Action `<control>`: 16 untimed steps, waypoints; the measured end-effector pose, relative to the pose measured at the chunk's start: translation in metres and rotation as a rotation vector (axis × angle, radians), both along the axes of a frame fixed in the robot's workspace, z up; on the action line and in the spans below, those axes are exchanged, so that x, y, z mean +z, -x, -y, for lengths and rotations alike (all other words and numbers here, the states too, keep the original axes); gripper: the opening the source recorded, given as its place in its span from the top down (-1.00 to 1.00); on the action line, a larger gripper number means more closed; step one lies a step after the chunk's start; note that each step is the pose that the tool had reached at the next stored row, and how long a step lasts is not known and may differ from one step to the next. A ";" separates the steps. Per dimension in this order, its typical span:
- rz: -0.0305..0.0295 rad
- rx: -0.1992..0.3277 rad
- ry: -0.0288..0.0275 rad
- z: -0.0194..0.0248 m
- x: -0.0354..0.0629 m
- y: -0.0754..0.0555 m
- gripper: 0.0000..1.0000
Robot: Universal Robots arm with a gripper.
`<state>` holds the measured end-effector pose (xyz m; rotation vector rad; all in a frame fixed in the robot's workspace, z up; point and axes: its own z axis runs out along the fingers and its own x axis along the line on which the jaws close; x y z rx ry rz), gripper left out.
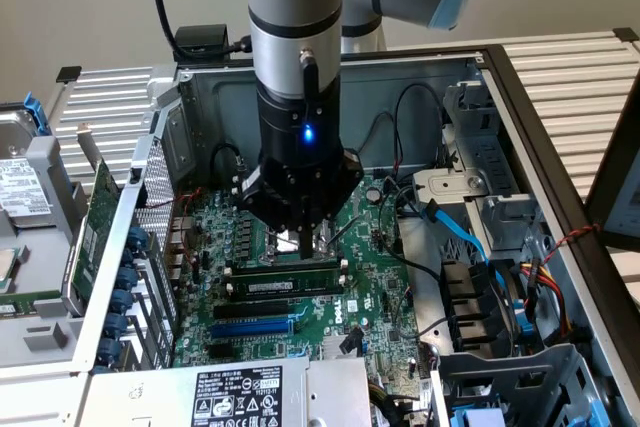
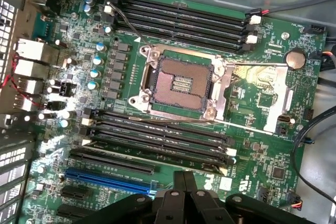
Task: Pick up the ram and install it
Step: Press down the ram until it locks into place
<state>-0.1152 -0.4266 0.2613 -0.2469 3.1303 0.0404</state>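
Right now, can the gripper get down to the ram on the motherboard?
Probably yes. The gripper hangs just above the ram, which lies along the black slots, with nothing between them. The blue cable runs well off to the exterior view's right. The fingers are shut, though.

Silver arm, black wrist housing, blue light, black cable

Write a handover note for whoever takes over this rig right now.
Pincer: shut, right over the middle of the ram; whether it touches the ram is unclear.
Ram: standing on edge in a black slot on the motherboard, inside the open computer case.
Done: the ram is in a slot.
Left: I cannot tell whether it is fully seated and latched.
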 end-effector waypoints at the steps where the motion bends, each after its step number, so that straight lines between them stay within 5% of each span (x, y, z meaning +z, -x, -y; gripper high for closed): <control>1: 0.0000 0.000 0.0000 0.0000 0.0014 0.003 0.79; 8: 0.0001 0.000 0.0000 0.0000 0.0048 0.023 0.79; 16: 0.0001 0.000 0.0000 0.0000 0.0048 0.023 0.79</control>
